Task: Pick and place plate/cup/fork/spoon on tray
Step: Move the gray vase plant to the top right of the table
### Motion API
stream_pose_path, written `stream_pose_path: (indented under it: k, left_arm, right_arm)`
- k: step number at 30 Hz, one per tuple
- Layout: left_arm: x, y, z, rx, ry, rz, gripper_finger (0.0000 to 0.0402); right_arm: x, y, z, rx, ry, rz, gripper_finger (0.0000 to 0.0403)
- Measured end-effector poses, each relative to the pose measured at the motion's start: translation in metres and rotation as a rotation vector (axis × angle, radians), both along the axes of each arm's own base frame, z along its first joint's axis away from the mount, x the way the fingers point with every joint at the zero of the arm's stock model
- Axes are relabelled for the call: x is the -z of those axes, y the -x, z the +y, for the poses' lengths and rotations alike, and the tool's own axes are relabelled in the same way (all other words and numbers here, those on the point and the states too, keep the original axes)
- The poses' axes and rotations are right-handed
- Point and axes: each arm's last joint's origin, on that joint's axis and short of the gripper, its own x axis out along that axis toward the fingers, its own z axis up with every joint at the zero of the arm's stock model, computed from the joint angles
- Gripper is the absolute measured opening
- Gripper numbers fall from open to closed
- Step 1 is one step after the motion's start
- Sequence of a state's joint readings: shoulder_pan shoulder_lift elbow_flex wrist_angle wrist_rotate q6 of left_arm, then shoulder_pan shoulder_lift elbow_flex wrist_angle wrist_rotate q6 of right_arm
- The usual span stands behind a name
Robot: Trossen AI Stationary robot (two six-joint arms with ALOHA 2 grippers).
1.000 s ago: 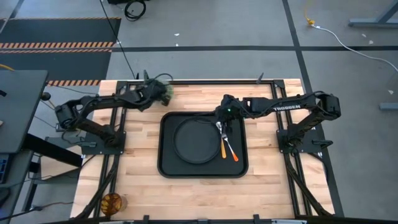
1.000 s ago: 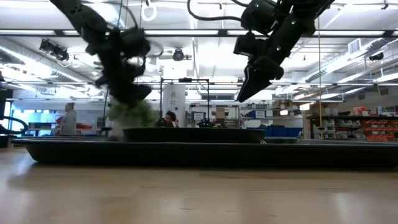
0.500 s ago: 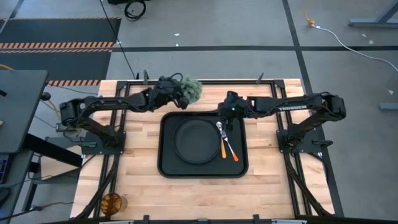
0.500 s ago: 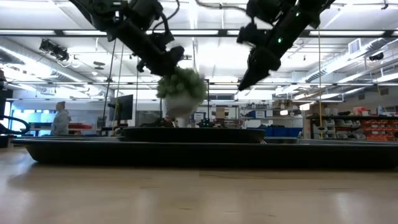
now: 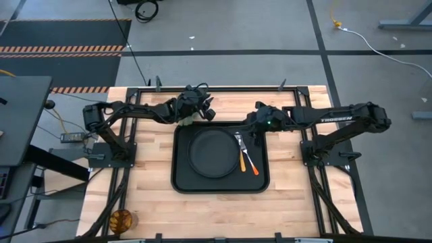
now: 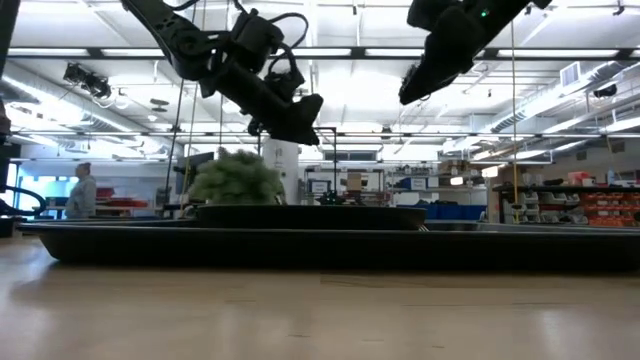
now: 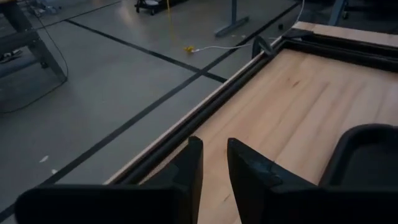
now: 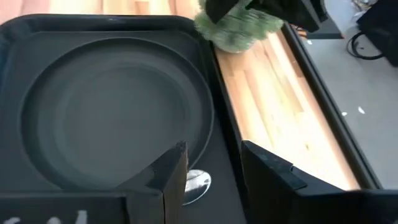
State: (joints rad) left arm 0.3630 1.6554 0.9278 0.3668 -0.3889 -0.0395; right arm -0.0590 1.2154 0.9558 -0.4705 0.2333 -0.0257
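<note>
The black tray (image 5: 182, 177) lies mid-table with the round plate (image 5: 213, 154) on it. The spoon (image 5: 239, 150) and the fork (image 5: 251, 164) lie on the tray to the right of the plate. The amber cup (image 5: 121, 219) stands at the table's near left corner. My left gripper (image 7: 214, 168) hovers by the tray's far left corner, its fingers a narrow gap apart with nothing between them. My right gripper (image 8: 211, 180) hangs open above the tray's far right part, over the spoon's bowl (image 8: 198, 183).
A green bushy plant ball (image 6: 235, 180) sits on the table just beyond the tray's far left corner, below my left gripper (image 6: 306, 132). A black frame rail (image 7: 205, 106) runs along the table's far edge. Bare wood lies left, right and in front of the tray.
My left gripper has swung toward the table's right along the far edge and tipped up nearer to level. The plant ball rode up at its fingertips, then came free, and now rests on the table. My right gripper has risen and drawn back toward the right edge.
</note>
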Motion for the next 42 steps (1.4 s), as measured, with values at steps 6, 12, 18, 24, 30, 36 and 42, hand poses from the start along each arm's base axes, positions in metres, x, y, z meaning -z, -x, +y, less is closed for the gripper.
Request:
stream_pose_path:
  k: [6,12,18,24,30,36,42]
  left_arm:
    - [-0.015,-0.005,0.003,-0.023,-0.013,0.044,0.0079]
    - [-0.027,-0.009,0.004,-0.025,-0.025,0.071,0.0079]
    - [-0.026,-0.009,0.004,-0.026,-0.019,0.087,0.0079]
    - [-0.024,-0.008,0.004,-0.037,-0.017,0.104,0.0079]
    - [-0.021,-0.003,0.003,-0.056,-0.035,0.201,0.0079]
    - [-0.029,0.03,-0.002,-0.285,-0.067,0.455,0.0079]
    - [-0.057,0.074,-0.008,-0.418,-0.012,0.486,0.008]
  right_arm:
    - [-0.001,0.001,0.01,-0.024,-0.017,-0.005,0.0158]
    - [0.001,-0.001,0.012,-0.03,-0.017,0.004,0.0158]
    - [0.001,-0.001,0.012,-0.03,-0.017,0.004,0.0158]
    - [0.001,-0.001,0.012,-0.03,-0.017,0.004,0.0158]
    - [0.001,0.0,0.012,-0.021,-0.045,0.001,0.0158]
    - [0.004,0.001,0.017,-0.041,-0.088,0.024,0.0158]
    - [0.004,0.002,0.02,-0.054,-0.086,0.032,0.0158]
